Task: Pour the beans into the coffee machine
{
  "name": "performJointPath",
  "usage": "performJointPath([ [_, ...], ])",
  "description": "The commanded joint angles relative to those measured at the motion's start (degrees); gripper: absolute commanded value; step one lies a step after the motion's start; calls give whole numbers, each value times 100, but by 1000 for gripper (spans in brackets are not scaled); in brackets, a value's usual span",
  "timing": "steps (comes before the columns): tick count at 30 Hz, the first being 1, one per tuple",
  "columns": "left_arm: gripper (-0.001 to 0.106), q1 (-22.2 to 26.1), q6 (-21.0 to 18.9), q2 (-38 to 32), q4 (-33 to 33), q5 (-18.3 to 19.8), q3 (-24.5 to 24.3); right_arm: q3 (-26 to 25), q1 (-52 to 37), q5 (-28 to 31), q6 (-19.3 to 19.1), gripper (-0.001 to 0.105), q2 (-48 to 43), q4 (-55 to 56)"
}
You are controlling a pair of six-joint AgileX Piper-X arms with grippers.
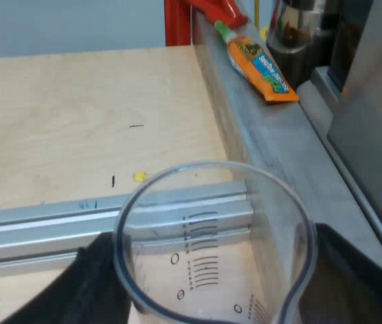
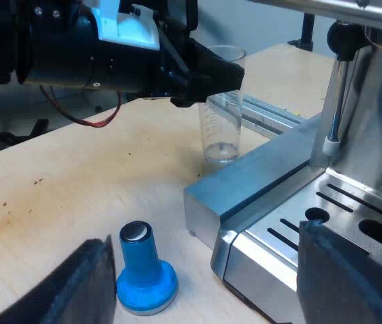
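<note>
- My left gripper [image 1: 218, 280] seems to pinch the empty measuring glass [image 1: 204, 250].
- My right gripper [image 2: 211, 283] is spread wide over the blue tamper [image 2: 144, 270], near the espresso machine [image 2: 353, 202].

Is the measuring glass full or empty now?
Empty: the measuring glass is clear down to its bottom, with nothing inside.

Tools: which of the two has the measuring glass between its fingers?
The left tool, gripping the measuring glass; the right tool is open, empty.
</note>
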Motion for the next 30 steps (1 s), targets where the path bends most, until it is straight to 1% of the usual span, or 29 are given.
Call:
performJointPath([
  [1, 27, 1, -9, 134, -164, 33, -2, -19, 0, 40, -55, 59, 10, -43],
  [5, 27, 1, -9, 312, -162, 33, -2, -19, 0, 40, -55, 59, 10, -43],
  [11, 29, 1, -9, 324, -162, 33, -2, -19, 0, 40, -55, 59, 10, -43],
  [12, 43, 1, 78, 324, -81, 173, -2, -19, 0, 40, -55, 59, 10, -43],
  [13, 45, 1, 78, 324, -51, 220, -2, -19, 0, 40, -55, 59, 10, -43],
  [15, 54, 1, 76, 324, 69, 299, -2, -19, 0, 40, -55, 59, 10, -43],
  [16, 56, 1, 76, 324, 113, 310, -2, -19, 0, 40, -55, 59, 10, -43],
  [17, 62, 1, 76, 324, 224, 310, -2, -19, 0, 40, -55, 59, 10, -43],
  [18, 63, 1, 76, 324, 299, 310, -2, -19, 0, 40, -55, 59, 10, -43],
  [27, 64, 1, 76, 324, 794, 310, -2, -19, 0, 40, -55, 59, 10, -43],
  [30, 64, 1, 76, 292, 1079, 419, -2, -19, 0, 40, -55, 59, 10, -43],
])
